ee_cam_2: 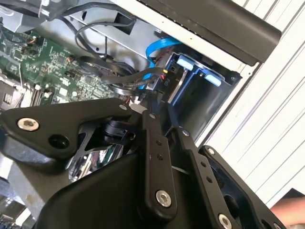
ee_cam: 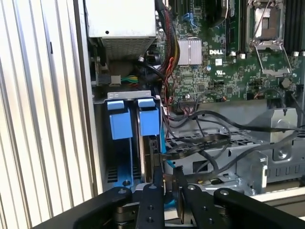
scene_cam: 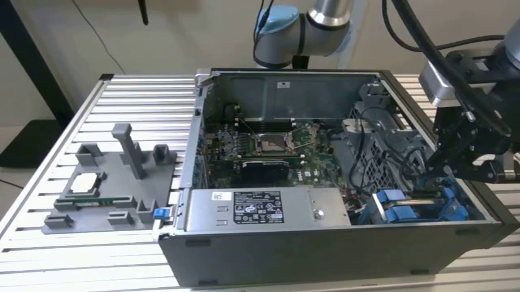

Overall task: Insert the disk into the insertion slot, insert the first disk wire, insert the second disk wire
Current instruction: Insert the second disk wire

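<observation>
Two blue-fronted carriers stand side by side in the insertion slot point(ee_cam: 125, 97) of the grey drive cage, at the front corner of the open computer case point(scene_cam: 325, 243) on the exterior view's right. The disk point(ee_cam: 148, 120) is the one nearer the motherboard. It sits down inside the bay point(scene_cam: 406, 213). My gripper point(ee_cam: 167, 187) hangs over the back end of the disk. Its black fingers point(ee_cam_2: 151, 138) stand open by the connector of a disk wire point(ee_cam_2: 159, 80). Black flat wires and a blue cable point(ee_cam: 163, 143) gather at that spot.
The green motherboard point(ee_cam: 224, 62) and the power supply point(scene_cam: 268, 210) fill the rest of the case. Loose black cables point(ee_cam: 214, 138) cross a second metal cage beside the gripper. A grey fixture with parts point(scene_cam: 114, 188) stands on the slatted table point(scene_cam: 73, 255) at the exterior view's left.
</observation>
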Robot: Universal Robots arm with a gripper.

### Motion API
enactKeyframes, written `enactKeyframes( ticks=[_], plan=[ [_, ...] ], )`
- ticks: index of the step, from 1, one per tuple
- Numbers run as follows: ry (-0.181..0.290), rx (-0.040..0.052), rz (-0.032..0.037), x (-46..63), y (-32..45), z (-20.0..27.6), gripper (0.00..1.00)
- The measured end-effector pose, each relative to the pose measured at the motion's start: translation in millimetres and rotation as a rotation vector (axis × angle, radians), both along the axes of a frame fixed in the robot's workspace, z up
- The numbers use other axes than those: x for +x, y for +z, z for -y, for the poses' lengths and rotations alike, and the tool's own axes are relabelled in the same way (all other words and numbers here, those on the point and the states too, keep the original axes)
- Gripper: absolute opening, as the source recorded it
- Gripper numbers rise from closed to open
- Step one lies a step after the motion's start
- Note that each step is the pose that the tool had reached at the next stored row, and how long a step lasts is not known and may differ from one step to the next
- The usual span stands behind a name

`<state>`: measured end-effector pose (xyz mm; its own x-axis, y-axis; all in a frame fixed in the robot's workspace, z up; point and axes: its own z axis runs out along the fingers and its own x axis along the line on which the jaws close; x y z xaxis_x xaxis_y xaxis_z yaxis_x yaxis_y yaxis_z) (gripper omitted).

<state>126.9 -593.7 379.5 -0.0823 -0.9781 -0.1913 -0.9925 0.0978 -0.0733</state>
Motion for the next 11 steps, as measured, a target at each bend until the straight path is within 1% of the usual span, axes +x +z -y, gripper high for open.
enactKeyframes(
  ticks=[2,3,5,11],
  plan=[
    [0.0,-0.0002,-0.0011,0.0,5.4,0.0,1.0],
    [0.0,-0.0003,-0.0015,0.0,6.9,0.0,1.0],
    [0.0,-0.004,-0.0021,0.0,6.8,0.0,1.0],
    [0.0,-0.0073,-0.0023,0.0,7.0,0.0,1.0]
  ],
)
